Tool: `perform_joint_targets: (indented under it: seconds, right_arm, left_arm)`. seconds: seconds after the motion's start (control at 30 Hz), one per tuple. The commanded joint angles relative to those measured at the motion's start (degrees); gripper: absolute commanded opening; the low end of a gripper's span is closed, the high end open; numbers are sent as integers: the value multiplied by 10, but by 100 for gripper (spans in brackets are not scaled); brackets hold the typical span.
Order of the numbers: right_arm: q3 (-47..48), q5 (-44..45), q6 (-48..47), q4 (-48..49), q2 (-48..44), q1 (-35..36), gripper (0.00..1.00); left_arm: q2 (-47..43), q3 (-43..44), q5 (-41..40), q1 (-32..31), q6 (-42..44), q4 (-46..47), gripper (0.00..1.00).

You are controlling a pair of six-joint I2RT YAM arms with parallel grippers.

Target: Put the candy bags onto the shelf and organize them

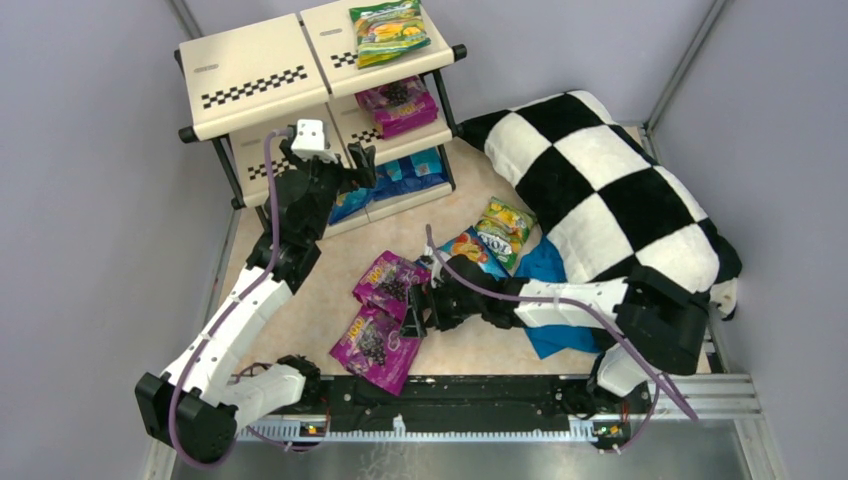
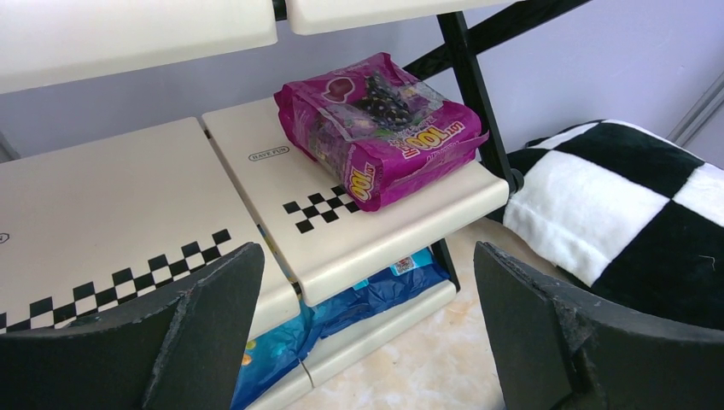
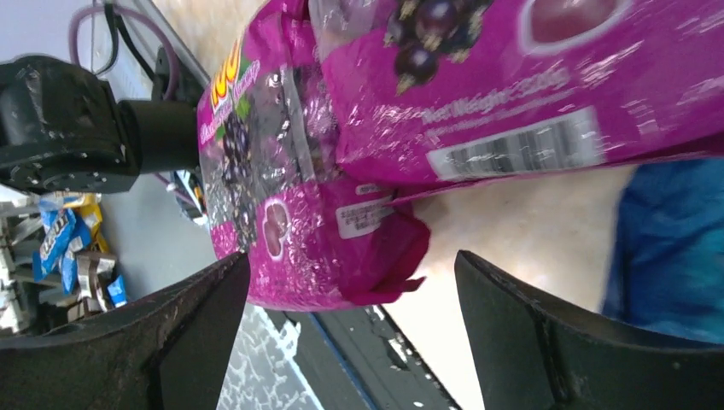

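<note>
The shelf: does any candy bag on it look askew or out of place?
Yes. On the shelf, the purple bag lies turned across the checker strip, but the blue bags lie behind the front edge of the bottom tier.

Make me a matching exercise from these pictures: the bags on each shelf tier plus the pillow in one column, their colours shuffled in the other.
Things:
1. top-tier bag
2. middle-tier bag
3. bottom-tier bags
4. pillow

Colours:
A. blue
B. black-and-white checks
C. green-yellow
D. magenta-purple

Pairs: 1-C, 2-D, 3-A, 4-B.
</note>
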Motion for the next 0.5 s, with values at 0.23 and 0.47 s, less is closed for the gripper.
perform_joint_targets:
  seconds: [0.23, 0.47]
  right_arm:
    - [-95, 273, 257, 209, 18, 162, 94]
    - [-79, 256, 295, 195, 55, 164, 90]
  left_arm:
    - [2, 23, -2, -2, 0, 15, 99]
    - [6, 24, -2, -3, -2, 13, 99]
